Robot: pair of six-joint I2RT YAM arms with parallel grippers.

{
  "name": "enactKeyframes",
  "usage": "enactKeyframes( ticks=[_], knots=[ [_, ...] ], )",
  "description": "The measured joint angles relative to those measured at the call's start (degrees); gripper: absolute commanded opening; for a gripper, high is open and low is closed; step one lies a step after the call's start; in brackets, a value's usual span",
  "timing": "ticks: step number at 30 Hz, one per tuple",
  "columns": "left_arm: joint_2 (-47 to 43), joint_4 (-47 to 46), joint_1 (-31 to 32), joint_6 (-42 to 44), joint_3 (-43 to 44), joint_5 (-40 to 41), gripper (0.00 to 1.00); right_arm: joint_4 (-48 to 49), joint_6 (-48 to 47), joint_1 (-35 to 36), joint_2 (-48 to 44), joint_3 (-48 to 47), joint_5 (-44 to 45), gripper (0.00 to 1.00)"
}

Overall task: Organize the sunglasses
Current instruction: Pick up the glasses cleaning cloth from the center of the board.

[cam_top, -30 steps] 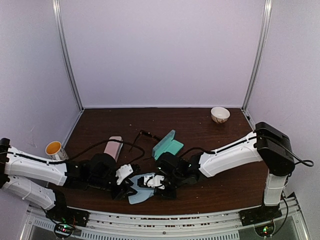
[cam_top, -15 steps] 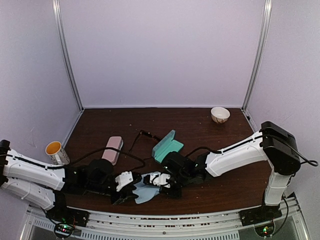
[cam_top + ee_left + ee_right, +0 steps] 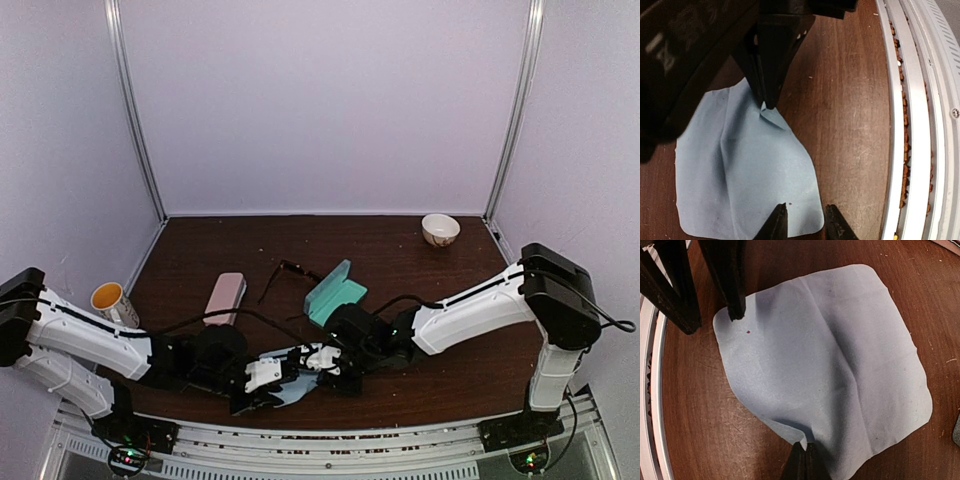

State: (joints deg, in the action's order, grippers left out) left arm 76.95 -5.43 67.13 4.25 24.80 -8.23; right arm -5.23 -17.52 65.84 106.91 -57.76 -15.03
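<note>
The left gripper (image 3: 805,214) has its fingers apart astride the near edge of the light-blue square cloth (image 3: 745,175). The right gripper (image 3: 805,452) has its fingers clamped on the opposite corner. The thin reddish wire sunglasses (image 3: 285,272) lie farther back on the bench (image 3: 450,280). The arms are probably spreading the cloth, so next the left fingers must close on it.

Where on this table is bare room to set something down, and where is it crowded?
Bare wood lies along the back wall, between the wire glasses and the bowl, and right of the teal case. The near centre is crowded: left gripper and right gripper meet over the blue cloth.
</note>
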Motion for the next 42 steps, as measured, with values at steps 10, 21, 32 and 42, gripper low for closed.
enactKeyframes(
  ticks=[10,21,32,42],
  knots=[
    [1.20,4.59,0.04,1.27,2.89,-0.26,0.40,0.92,0.42,-0.04,0.00,0.37,-0.09,0.00],
    [7.10,13.16,0.46,-1.70,10.12,-0.37,0.40,1.44,1.29,-0.74,0.00,0.68,-1.38,0.00],
    [7.06,11.87,0.87,-7.69,8.52,0.04,0.40,0.85,0.92,-1.22,0.00,0.46,-1.36,0.00],
    [6.64,7.34,0.85,-8.07,6.49,-0.59,0.38,-0.48,0.37,-1.38,-0.50,0.50,-0.33,0.00]
  ],
)
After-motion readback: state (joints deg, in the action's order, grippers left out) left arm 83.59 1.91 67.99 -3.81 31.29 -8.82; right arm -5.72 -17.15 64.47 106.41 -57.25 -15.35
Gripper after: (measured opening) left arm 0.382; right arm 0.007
